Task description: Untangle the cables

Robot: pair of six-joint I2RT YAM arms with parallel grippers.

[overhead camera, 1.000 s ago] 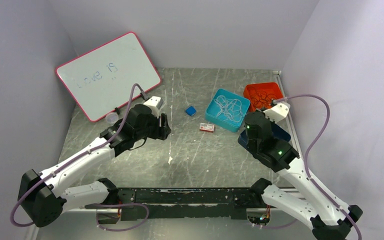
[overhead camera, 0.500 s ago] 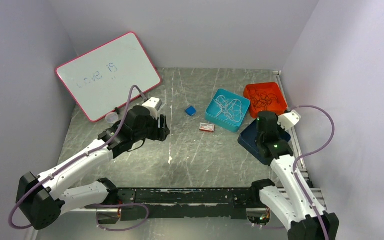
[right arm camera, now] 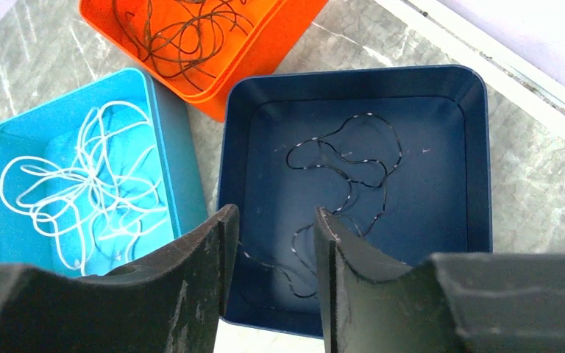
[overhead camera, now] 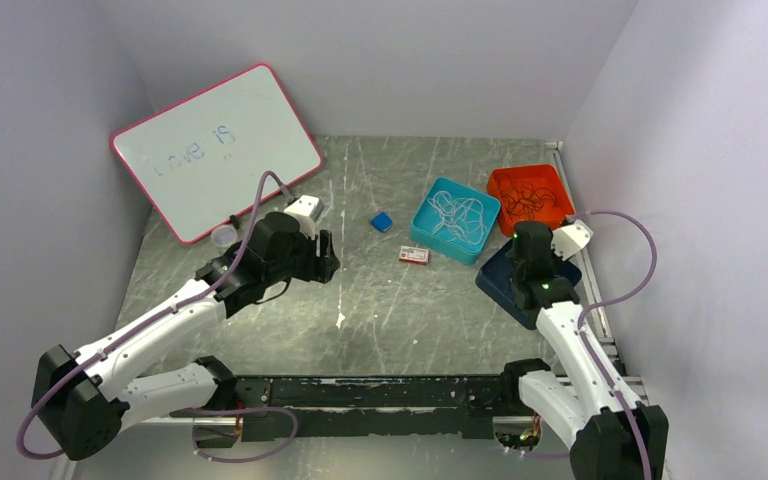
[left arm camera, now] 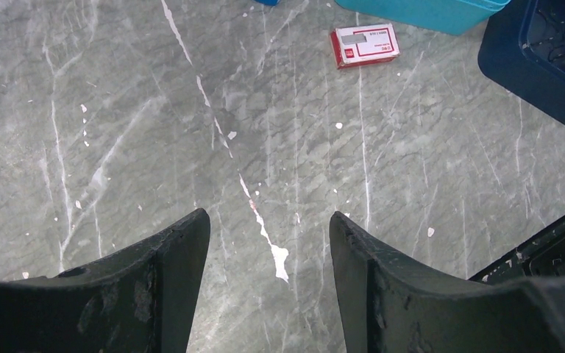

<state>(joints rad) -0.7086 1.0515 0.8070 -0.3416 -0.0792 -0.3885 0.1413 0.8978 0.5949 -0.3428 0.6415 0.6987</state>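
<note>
While the right tool (right arm camera: 274,213) hangs parted and empty over the navy plastic tray (right arm camera: 353,73) at the scratched grey marbled tabletop's (left arm camera: 118,110) right edge, the thin black cable (right arm camera: 368,115) inside could snag on it and drag out. White cables (right arm camera: 84,180) lie in the turquoise tray (right arm camera: 163,147), brown cables (right arm camera: 184,29) in the orange tray (right arm camera: 265,44). The left tool (left arm camera: 268,215) gapes empty over the tabletop; lilac walls (overhead camera: 380,60) surround.

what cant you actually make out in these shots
- Top view: right arm hides most of the navy tray and its dark cable.
- Right wrist view: top edge cuts off the orange tray.
- Left wrist view: red-and-white box print too small.
</note>
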